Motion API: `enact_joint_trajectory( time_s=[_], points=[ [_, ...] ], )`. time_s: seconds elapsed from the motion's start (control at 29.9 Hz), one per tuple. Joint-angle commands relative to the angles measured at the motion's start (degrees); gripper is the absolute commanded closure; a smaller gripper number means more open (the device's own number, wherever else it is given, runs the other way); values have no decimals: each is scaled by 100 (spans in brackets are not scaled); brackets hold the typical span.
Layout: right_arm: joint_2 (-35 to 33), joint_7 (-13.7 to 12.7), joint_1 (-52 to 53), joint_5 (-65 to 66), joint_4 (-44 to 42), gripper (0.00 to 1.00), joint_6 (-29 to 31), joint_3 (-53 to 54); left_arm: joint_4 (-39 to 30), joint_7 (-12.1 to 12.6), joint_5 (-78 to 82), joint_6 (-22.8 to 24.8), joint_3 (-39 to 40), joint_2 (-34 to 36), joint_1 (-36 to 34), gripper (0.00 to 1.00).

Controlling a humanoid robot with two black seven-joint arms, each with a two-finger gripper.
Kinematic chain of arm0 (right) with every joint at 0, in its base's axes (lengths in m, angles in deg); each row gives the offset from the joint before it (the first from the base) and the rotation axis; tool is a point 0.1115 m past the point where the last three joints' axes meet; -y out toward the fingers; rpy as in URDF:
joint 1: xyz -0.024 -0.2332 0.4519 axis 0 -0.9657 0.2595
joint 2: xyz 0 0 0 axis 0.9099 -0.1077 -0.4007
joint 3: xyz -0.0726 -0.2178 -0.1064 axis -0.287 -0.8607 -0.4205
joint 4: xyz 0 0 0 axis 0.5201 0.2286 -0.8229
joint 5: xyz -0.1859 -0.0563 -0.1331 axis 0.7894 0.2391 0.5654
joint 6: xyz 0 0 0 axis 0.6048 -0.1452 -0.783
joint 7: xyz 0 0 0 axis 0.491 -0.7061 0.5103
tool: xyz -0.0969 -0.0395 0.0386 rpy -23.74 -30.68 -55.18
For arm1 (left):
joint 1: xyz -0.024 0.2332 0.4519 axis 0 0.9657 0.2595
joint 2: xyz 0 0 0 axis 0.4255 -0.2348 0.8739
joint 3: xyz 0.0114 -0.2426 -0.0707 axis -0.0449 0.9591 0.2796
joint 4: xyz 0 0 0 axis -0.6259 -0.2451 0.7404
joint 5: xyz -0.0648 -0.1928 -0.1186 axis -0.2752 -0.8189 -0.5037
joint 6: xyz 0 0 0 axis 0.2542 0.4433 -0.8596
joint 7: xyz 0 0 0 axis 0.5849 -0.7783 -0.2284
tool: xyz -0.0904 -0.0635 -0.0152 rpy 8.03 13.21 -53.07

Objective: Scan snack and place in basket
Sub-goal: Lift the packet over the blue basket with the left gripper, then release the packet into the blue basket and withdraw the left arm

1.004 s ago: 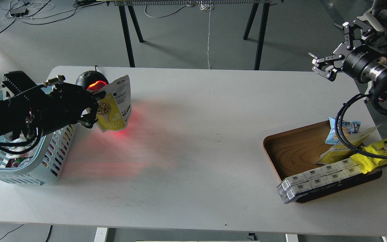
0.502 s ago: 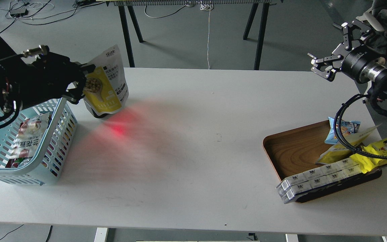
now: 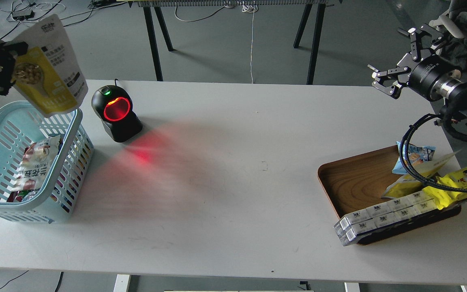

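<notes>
The snack (image 3: 49, 73), a flat pouch with a yellow lower front, a round picture of beige nuts and a white top, hangs tilted in the air above the far rim of the light blue basket (image 3: 61, 190). My left gripper (image 3: 6, 67) is shut on the pouch's left edge at the far left of the view. The basket stands at the table's left edge and holds a white and red packet (image 3: 35, 166). My right gripper (image 3: 395, 61) is open and empty, high above the table's far right corner.
A black scanner (image 3: 116, 111) with a glowing red window stands right of the basket and throws red light on the white table (image 3: 233, 182). A brown wooden tray (image 3: 359, 182) at the right holds several snack packets and white boxes.
My left gripper has lifted the pouch up and to the left, away from the scanner, to above the basket's rim. The scanner now shows in full. The right gripper shifted slightly.
</notes>
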Motion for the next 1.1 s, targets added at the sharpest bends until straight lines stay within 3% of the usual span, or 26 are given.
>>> enact_joint_trajectory(
  time_s=[0.0, 0.27, 0.84, 1.07],
  points=[
    [41, -1, 4, 0, -9, 3, 2, 0, 202, -65, -326, -63, -67, 200, 8, 100],
    [41, -1, 4, 0, -18, 3, -7, 0, 545, -91, -723, -379, -751, 402, 25, 100],
    [41, -1, 4, 0, -27, 3, 2, 0, 827, -82, -811, -2268, -3221, 464, 34, 100],
    [93, -1, 4, 0, -18, 3, -7, 0, 827, -56, -951, -2682, -3687, 428, 69, 100]
  ],
)
